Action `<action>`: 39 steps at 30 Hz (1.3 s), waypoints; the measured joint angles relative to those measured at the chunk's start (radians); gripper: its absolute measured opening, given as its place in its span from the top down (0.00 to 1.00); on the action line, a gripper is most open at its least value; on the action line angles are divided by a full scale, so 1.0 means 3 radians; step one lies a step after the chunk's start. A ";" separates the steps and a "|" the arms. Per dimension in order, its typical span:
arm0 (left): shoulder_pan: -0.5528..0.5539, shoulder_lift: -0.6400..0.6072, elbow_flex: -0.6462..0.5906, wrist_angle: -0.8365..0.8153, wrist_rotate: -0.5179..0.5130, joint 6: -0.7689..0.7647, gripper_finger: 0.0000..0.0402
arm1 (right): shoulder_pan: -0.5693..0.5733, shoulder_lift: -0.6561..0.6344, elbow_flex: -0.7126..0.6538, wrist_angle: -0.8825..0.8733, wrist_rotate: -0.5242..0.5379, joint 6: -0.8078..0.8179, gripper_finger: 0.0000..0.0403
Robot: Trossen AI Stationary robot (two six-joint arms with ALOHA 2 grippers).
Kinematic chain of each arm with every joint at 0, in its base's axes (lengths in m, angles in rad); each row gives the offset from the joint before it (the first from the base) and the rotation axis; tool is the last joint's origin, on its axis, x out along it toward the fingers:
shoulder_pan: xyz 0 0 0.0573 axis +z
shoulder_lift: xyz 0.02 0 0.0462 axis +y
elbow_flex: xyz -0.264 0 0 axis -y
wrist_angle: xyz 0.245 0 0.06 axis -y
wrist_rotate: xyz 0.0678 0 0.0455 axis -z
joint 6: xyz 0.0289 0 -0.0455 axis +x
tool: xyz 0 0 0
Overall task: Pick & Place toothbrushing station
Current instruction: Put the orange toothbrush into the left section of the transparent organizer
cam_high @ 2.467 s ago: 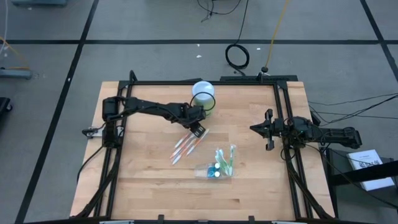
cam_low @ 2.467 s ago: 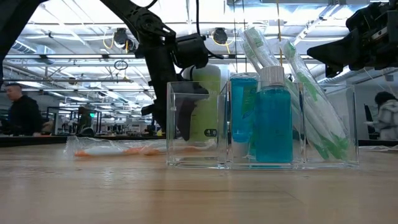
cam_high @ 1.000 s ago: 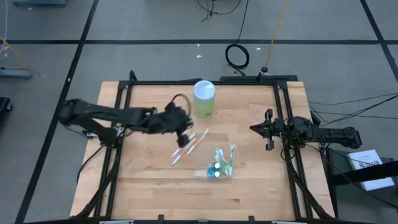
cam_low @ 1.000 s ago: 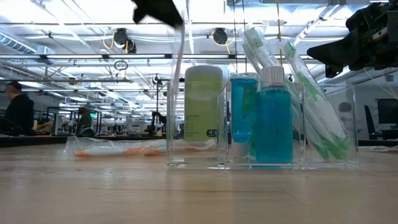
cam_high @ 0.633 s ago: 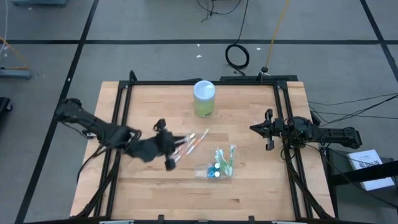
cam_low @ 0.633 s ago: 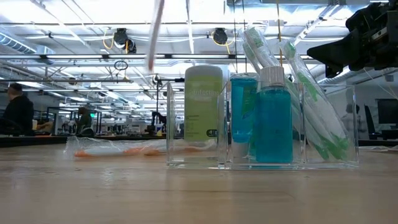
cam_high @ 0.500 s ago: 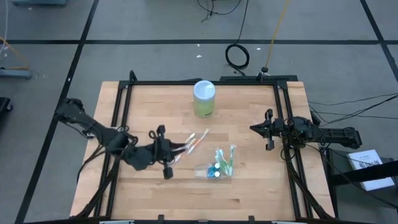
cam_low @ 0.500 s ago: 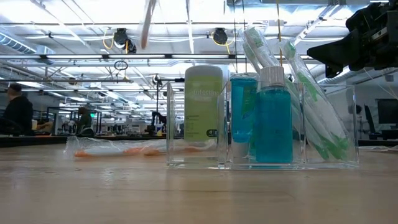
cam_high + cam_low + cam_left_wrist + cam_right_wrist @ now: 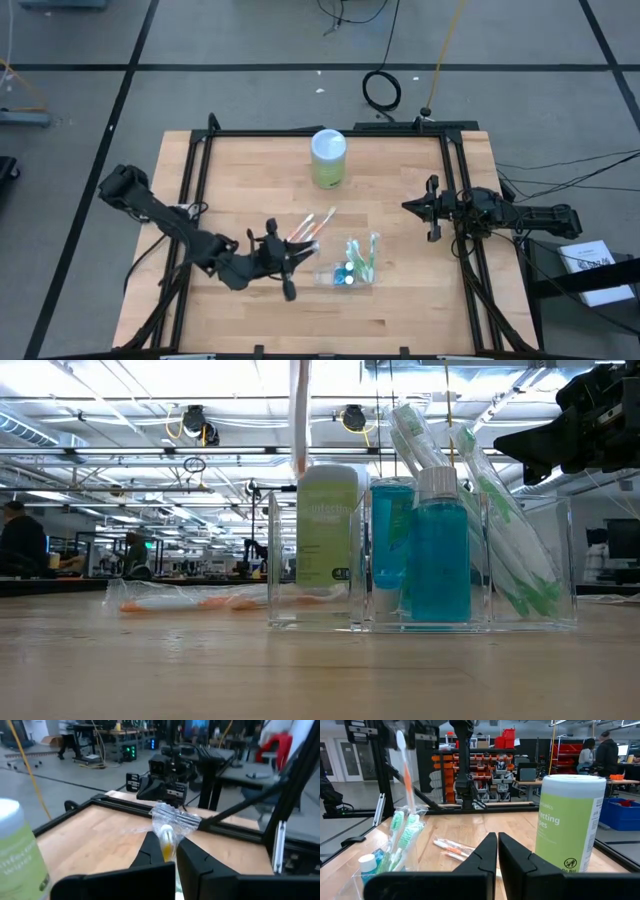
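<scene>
- Carrying a wrapped orange toothbrush (image 9: 166, 840), the left gripper (image 9: 281, 258) is clenched on it, just beside the clear organizer (image 9: 349, 272), on the side with the vacant compartment.
- In the low view the toothbrush (image 9: 298, 415) hangs about upright above the organizer's (image 9: 420, 615) vacant compartment, not yet inside.
- Organizer already holds green toothbrushes (image 9: 366, 252), a blue tube (image 9: 392, 540) and a blue bottle (image 9: 438, 545).
- More orange toothbrushes (image 9: 312, 226) lie loose on the table (image 9: 230, 190) near the organizer; green wipes canister (image 9: 328, 158) stands well apart toward the far edge.
- Right gripper (image 9: 430, 209) waits at the right side of the table, fingers pressed together, holding nothing.
- Risk: the crinkly wrapper could snag the compartment wall on the way down, so the brush jams or tips out.
- Risk: a tilted brush may hit the rim and nudge the light organizer, toppling the contents.
- Risk: letting go too high could bounce the brush onto the table.
- Risk: the grip is near one end, so the brush might swing and miss the slot.
</scene>
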 joint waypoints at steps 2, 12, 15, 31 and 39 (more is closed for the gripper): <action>0.0004 -0.0004 -0.0188 0.0253 -0.0001 -0.0042 1.00 | -0.0001 -0.0001 0.0000 0.0001 0.0000 0.0000 0.98; -0.0012 -0.0003 -0.0757 0.1225 0.0324 -0.0170 1.00 | 0.0000 -0.0001 0.0001 0.0001 0.0000 0.0000 0.98; -0.0012 -0.0004 -0.0761 0.1213 0.0420 -0.0162 1.00 | -0.0001 0.0000 0.0000 0.0000 0.0000 0.0000 0.98; 0.0061 0.0627 -0.0762 0.1214 0.0434 -0.0190 1.00 | 0.0000 -0.0001 0.0000 0.0000 -0.0001 -0.0001 0.98; 0.0077 0.0707 -0.0763 0.1204 0.0453 0.0159 1.00 | -0.0001 0.0000 0.0000 0.0000 0.0000 0.0000 0.98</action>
